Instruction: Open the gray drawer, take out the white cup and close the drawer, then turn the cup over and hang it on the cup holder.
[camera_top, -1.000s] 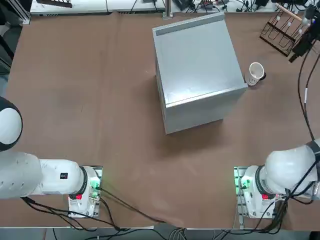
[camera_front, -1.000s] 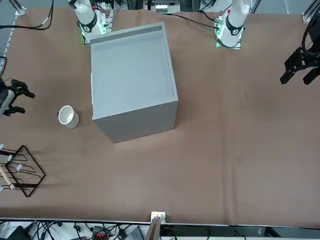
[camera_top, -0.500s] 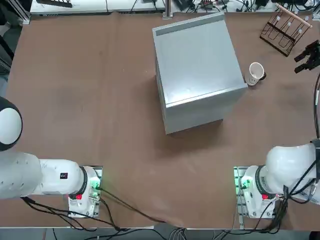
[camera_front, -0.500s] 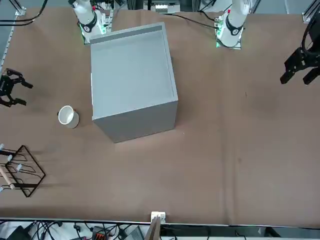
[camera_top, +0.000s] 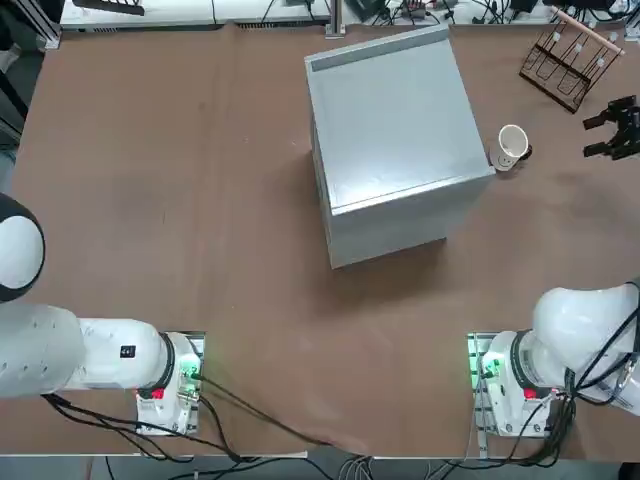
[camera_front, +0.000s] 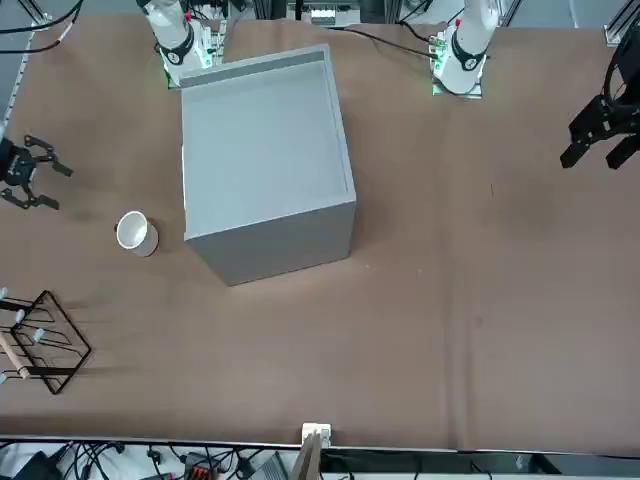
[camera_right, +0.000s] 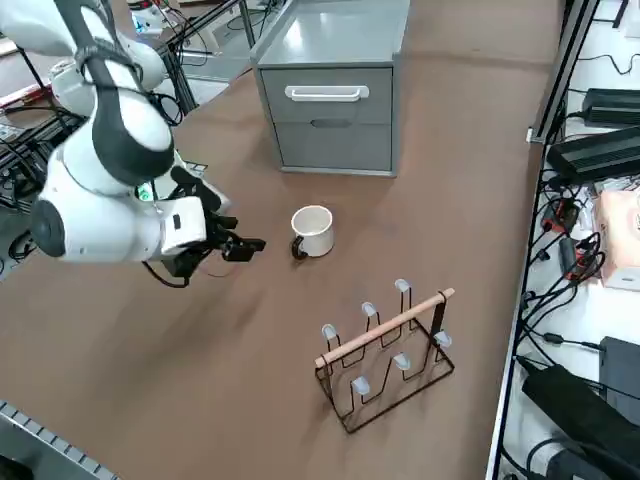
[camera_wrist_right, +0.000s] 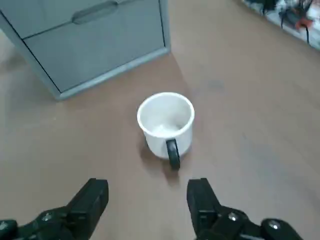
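Tool (camera_right: 238, 246) has swung away from the holder (camera_right: 385, 355) and now hangs well above the table, short of the cup (camera_right: 313, 231), jaws spread wide and empty, aimed at its dark handle. That cup stands upright on the bench (camera_top: 200, 200), close to the drawer (camera_right: 336, 96), which is shut. Judging by this, the drawer steps look finished, and what remains is grasping, flipping and hanging the cup.

A wide brown table (camera_top: 180, 180) fills the room's middle, with tangled black cables (camera_front: 130, 462) and power bricks (camera_right: 600, 150) along a pale shelf just beside its edges, and a metal frame post (camera_right: 562, 60) rising near one table side.
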